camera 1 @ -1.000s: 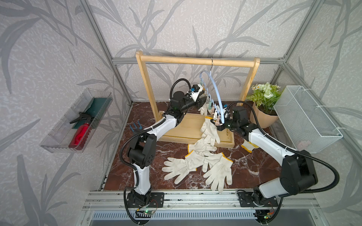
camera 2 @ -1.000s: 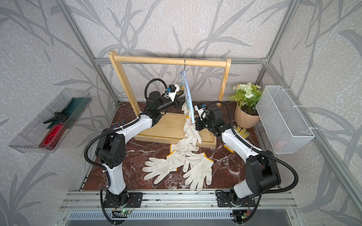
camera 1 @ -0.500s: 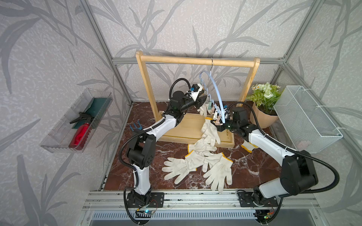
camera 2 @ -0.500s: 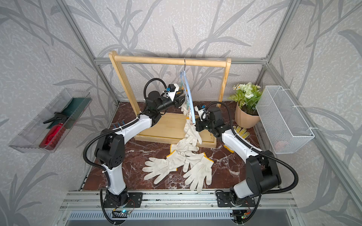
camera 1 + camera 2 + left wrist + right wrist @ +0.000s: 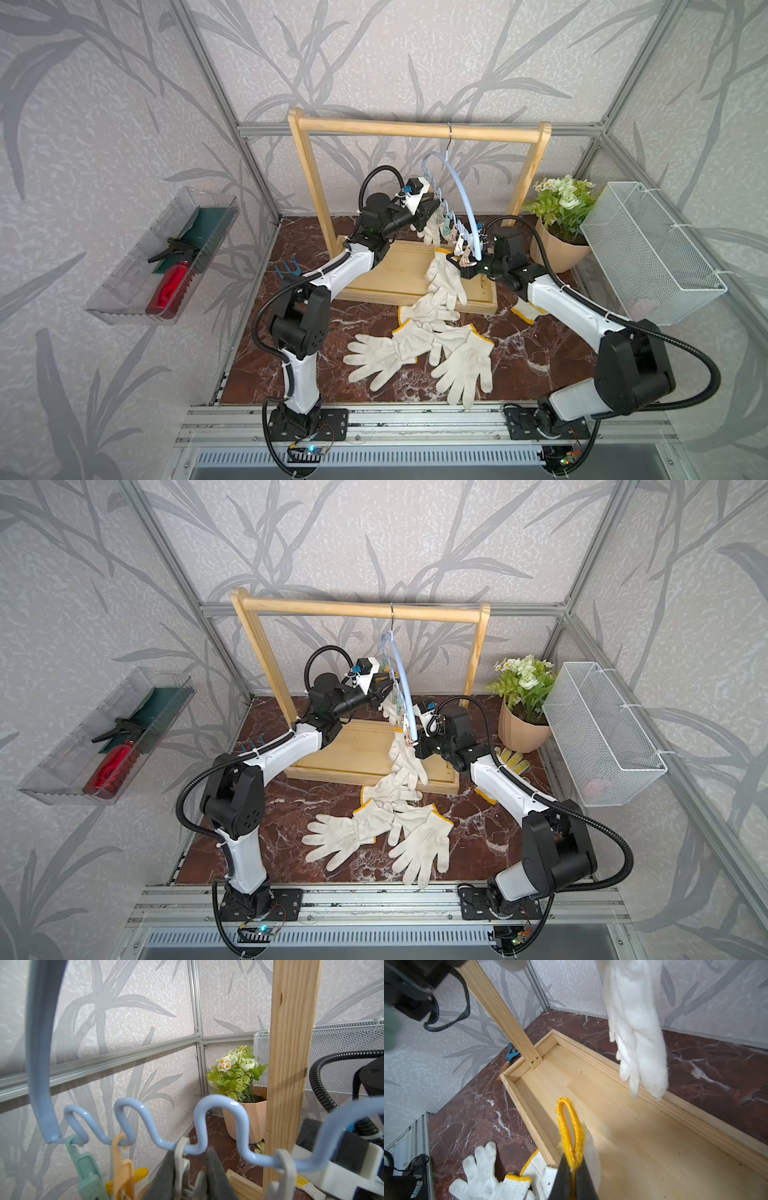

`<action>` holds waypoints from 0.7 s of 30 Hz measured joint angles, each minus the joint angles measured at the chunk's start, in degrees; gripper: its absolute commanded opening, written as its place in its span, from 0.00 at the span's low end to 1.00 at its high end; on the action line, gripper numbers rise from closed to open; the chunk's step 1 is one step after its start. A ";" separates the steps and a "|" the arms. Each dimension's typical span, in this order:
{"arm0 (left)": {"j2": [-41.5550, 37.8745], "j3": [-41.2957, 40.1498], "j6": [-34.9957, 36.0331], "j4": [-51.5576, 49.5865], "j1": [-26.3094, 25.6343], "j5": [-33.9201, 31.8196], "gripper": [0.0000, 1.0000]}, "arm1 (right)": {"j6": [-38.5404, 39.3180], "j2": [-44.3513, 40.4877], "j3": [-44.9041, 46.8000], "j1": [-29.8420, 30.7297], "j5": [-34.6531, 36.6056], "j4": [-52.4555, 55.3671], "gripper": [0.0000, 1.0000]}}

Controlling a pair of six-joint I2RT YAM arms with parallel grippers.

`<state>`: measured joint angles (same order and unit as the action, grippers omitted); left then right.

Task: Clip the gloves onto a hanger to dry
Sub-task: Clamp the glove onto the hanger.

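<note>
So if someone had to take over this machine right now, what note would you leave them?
The left gripper has its jaws pinching a pale clip on the hanger.
The right gripper is shut on the held glove by its yellow cuff, up beside the hanger's lower clips.
The hanger hooks over the wooden rack.
Done: one hung glove dangles from the hanger.
Left: clip the held glove, then the loose gloves lying in front of the rack.
</note>
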<state>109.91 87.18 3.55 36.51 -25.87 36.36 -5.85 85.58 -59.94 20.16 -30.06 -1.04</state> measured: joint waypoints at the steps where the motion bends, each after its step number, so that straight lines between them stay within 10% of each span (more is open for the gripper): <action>1: 0.00 0.00 -0.11 -0.02 0.00 0.04 0.10 | 0.15 0.13 -0.11 -0.02 -0.24 -0.04 0.00; 21: -3.19 0.00 -1.33 -7.76 1.66 5.75 0.00 | 8.85 14.93 -22.10 -2.25 -15.45 0.09 0.00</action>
<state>106.72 87.18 2.22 28.75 -24.21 42.11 3.01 100.51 -82.04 17.91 -45.52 -0.95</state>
